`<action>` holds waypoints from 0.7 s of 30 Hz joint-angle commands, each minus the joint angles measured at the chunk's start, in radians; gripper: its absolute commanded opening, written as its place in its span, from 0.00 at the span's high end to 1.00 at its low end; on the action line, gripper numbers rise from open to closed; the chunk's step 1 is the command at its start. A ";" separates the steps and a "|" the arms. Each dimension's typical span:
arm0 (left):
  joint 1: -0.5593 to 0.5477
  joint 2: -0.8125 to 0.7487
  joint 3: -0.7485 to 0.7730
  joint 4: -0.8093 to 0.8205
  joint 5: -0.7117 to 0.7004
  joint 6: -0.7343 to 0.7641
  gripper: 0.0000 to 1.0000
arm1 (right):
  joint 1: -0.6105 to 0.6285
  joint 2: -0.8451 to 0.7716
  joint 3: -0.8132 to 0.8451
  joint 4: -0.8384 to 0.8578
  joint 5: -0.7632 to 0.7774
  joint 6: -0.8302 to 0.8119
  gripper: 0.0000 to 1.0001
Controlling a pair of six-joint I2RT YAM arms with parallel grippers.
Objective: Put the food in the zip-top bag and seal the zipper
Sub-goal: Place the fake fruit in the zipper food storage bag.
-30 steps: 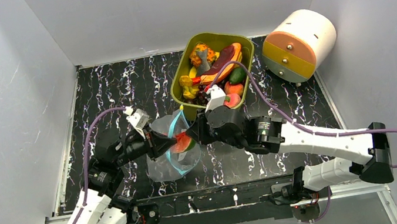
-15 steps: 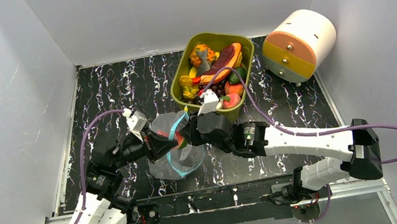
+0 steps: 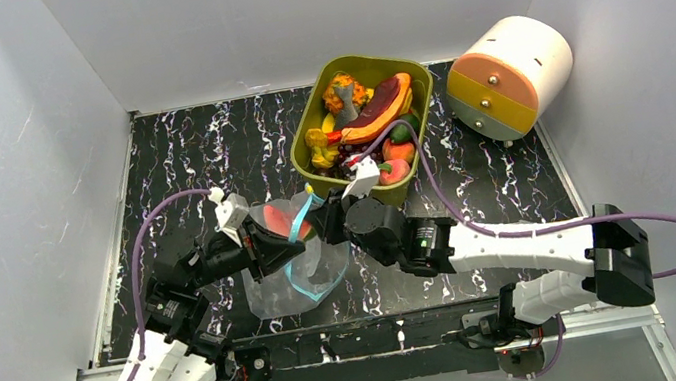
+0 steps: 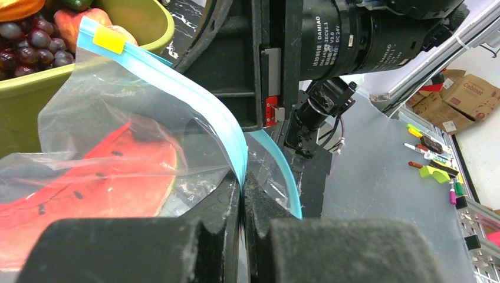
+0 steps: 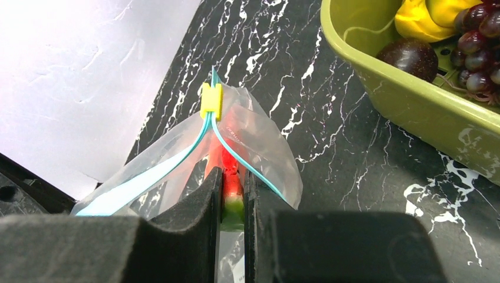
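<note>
**Left tool** (image 4: 242, 188): clenched on the thin teal-blue zipper strip (image 4: 203, 115) of the clear floppy plastic zip-top bag (image 3: 279, 295). One side of the rim runs straight into the closed pads, and we see no gap between the fingers. The bag hangs ahead of and below this tool, with its lower part on the black white-veined marble table (image 3: 197, 151).

**Bag contents:** a red plastic toy watermelon wedge with a green rind (image 5: 230, 177) is inside the bag. From the left wrist it shows through the clear film, just left of the left tool's fingers.

**Right tool** (image 5: 232, 197): faces the left tool, tips close together. Its fingers are parted only narrowly and grasp the watermelon wedge between them. The two sides of the zipper strip pass to either side of these fingers, so the tips sit within the bag mouth. Beyond the tips the two sides meet at a small yellow slider tab (image 5: 211, 100).

**Beyond the right tool:** an olive-green rectangular plastic tub (image 3: 301, 155) stands just past the slider end of the bag. They do not touch. It holds more toy foods, including dark purple grapes (image 5: 477, 41) and a yellow piece (image 5: 415, 17).

**Farthest, right of the tub:** a cream cylinder with orange and yellow drawer fronts (image 3: 509, 74).
</note>
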 commanded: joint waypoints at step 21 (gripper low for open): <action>0.003 0.031 0.012 -0.035 -0.062 0.027 1.00 | 0.003 -0.096 -0.021 -0.065 0.009 -0.002 0.59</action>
